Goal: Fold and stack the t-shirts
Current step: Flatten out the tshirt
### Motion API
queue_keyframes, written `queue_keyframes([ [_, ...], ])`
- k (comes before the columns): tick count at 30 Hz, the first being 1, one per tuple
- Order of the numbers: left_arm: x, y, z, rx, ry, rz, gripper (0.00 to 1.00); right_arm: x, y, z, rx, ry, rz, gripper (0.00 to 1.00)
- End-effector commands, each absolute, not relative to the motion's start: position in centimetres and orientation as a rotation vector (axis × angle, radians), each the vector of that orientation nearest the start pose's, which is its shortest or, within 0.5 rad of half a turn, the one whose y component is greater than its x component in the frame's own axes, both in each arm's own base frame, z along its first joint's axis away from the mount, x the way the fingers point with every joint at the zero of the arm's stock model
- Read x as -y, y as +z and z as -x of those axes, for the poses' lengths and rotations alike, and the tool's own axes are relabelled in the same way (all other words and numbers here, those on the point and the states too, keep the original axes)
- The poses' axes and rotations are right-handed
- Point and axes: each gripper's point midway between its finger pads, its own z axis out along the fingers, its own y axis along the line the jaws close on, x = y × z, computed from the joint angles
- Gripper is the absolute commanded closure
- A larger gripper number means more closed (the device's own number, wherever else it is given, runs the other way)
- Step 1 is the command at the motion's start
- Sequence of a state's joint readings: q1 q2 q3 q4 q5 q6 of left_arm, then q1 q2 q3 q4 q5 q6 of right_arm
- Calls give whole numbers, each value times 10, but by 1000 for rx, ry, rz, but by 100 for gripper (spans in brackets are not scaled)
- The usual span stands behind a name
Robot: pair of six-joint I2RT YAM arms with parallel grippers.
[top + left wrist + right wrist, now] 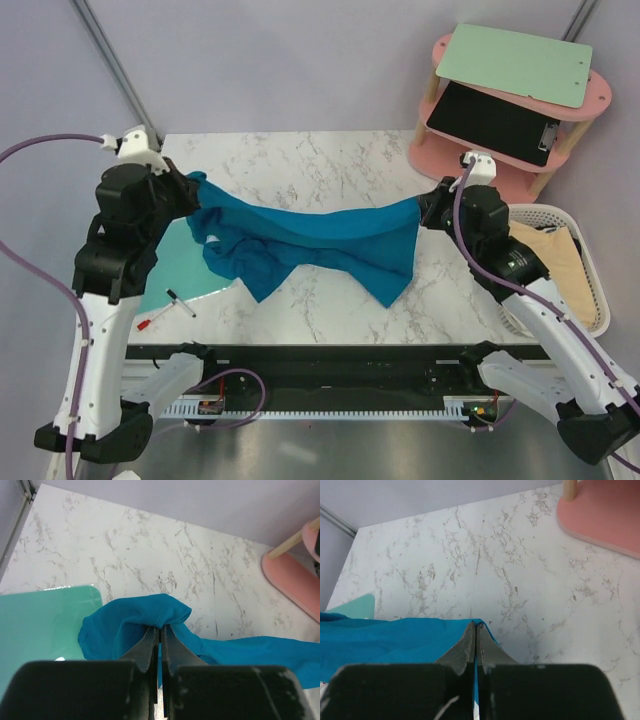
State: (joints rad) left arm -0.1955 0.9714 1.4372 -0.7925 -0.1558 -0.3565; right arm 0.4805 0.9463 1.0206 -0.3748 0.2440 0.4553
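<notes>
The teal-blue t-shirt (310, 245) hangs stretched between my two grippers above the marble table, its lower part drooping in folds toward the table. My left gripper (192, 190) is shut on the shirt's left end; in the left wrist view the cloth (135, 622) bunches over the closed left gripper (161, 628). My right gripper (424, 205) is shut on the shirt's right end; in the right wrist view the cloth edge (395, 640) runs into the closed right gripper (476, 625). A cream-yellow shirt (555, 255) lies in the basket.
A mint-green board (185, 265) lies on the table under the shirt's left side, with a pen-like tool (180, 303) near it. A pink three-tier shelf (510, 95) stands at the back right. A white mesh basket (590, 290) sits right of the table.
</notes>
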Motion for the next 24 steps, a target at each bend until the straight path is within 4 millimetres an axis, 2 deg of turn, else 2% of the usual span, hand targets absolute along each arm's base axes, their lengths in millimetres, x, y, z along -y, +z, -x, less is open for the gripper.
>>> queue_keyframes([
  [1,36,400,-264,-1845,-208,220,98,-131,329,-294,-1836,459,-114,100],
  [3,36,414,-251,-1808,-223,207,98,-131,342,-286,-1817,481,-92,100],
  [6,27,446,-219,-1705,-228,197,98,-128,369,-268,-1767,521,-54,100],
  [7,24,465,-206,-1653,-235,194,98,-129,376,-261,-1753,543,-34,100],
  [8,23,477,-191,-1609,-245,180,98,-125,393,-250,-1718,557,-23,100],
  [9,22,484,-181,-1590,-251,171,98,-124,402,-245,-1702,565,-8,100],
  [10,20,502,-166,-1535,-265,163,98,-123,409,-239,-1686,569,18,100],
  [12,19,516,-144,-1490,-283,141,98,-119,433,-220,-1635,597,53,100],
  [13,19,532,-127,-1437,-305,126,98,-115,444,-211,-1614,595,66,100],
  [15,19,540,-108,-1414,-321,102,98,-108,458,-197,-1575,599,81,100],
  [16,18,555,-89,-1362,-337,87,98,-103,468,-189,-1556,593,85,100],
  [18,17,561,-74,-1353,-340,80,98,-91,480,-176,-1519,579,70,100],
  [19,14,575,-56,-1298,-349,76,98,-82,489,-164,-1489,569,58,100],
  [22,11,586,-47,-1266,-359,92,98,-62,497,-156,-1467,506,5,100],
  [23,11,586,-50,-1271,-359,95,98,-58,497,-155,-1467,489,-4,100],
  [24,13,583,-63,-1304,-354,99,98,-51,495,-159,-1471,454,-38,100],
])
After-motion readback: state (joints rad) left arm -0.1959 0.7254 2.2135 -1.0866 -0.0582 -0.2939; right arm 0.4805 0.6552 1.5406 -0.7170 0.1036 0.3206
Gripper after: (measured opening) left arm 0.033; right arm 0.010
